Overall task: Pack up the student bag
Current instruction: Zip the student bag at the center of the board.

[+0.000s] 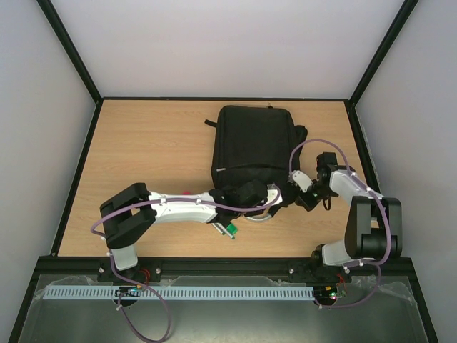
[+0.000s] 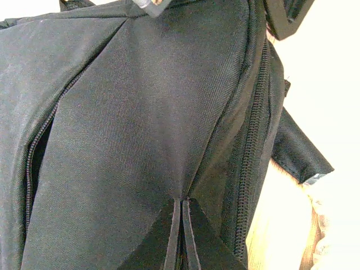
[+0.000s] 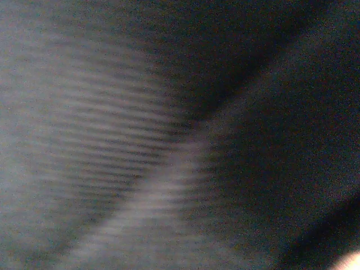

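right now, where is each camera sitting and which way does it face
Top external: above and behind the arms, looking down at the table and student bag; both arms show, with the left end effector and right end effector at the bag's near end.
Left wrist: on the left arm, close against the bag's fabric and zips; its fingers show at the bottom, shut on a fabric fold.
Right wrist: against dark blurred fabric; no fingers visible.
Shared: top and left wrist both show the bag.

top: overhead, far | both wrists: close-up on student bag (image 1: 251, 143), shared
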Tool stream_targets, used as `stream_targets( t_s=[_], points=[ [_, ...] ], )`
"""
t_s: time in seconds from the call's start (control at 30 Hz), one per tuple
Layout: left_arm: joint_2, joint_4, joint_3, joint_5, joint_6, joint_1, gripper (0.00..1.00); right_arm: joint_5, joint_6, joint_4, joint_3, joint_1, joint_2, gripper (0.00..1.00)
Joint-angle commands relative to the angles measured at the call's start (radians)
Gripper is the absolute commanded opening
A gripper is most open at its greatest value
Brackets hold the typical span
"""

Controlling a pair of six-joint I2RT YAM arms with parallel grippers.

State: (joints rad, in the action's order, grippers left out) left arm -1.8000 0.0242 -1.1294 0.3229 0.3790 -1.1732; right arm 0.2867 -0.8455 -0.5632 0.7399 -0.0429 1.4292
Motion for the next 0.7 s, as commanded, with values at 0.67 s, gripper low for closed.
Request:
stream_targets(
  t_s=[0.67],
  points=[
    [0.096,0.081,0.093,0.014,0.075,-0.05,0.02,-0.107,0.059,0.001,0.281,-0.039,0.261,0.01]
  ],
)
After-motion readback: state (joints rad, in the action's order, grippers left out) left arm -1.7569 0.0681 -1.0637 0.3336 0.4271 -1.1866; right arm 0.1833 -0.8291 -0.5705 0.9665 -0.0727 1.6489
